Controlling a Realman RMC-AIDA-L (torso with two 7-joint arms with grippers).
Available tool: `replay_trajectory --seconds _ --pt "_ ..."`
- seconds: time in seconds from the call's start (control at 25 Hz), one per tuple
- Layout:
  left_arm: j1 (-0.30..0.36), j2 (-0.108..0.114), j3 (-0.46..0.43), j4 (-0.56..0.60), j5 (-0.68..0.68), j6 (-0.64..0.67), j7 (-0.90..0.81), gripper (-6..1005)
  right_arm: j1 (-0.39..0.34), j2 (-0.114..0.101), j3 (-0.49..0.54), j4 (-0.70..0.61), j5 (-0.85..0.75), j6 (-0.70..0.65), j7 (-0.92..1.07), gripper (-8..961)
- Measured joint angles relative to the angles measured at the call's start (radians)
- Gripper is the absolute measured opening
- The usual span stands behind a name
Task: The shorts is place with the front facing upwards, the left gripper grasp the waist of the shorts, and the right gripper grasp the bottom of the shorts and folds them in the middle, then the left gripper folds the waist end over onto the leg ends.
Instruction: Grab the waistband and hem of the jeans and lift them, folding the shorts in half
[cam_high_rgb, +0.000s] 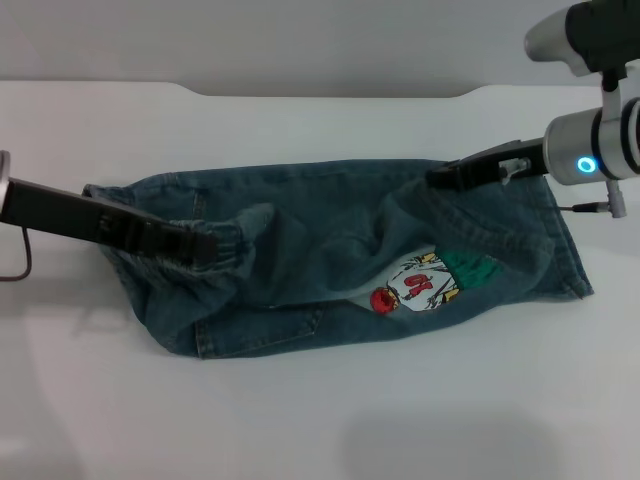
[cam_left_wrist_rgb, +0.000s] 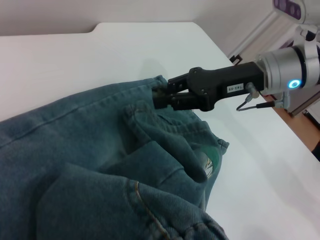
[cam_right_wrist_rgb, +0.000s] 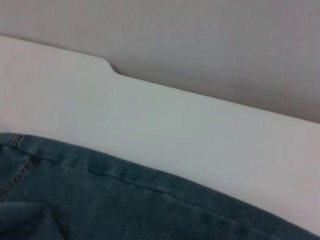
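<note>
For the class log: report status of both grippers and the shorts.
Left gripper shut on shorts waist. Right gripper part open at opposite end. Shorts bunched mid-fold on table. Nothing in the way.

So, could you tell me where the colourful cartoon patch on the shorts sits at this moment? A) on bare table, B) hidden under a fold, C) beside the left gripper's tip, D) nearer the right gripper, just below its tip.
D: in the head view the cartoon patch lies on the shorts just below the right gripper, far from the left gripper.

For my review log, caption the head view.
With the right end effector still part open, the left one pinches the denim shorts mid-fold on the white table.
</note>
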Motion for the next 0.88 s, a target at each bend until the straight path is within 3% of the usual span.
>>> replay_trajectory --seconds 0.88 --pt "0.002 -0.003 0.000 -0.002 -0.003 0.007 -0.005 42 0.008 0.004 -0.024 0.068 0.114 0.052 -0.098 276"
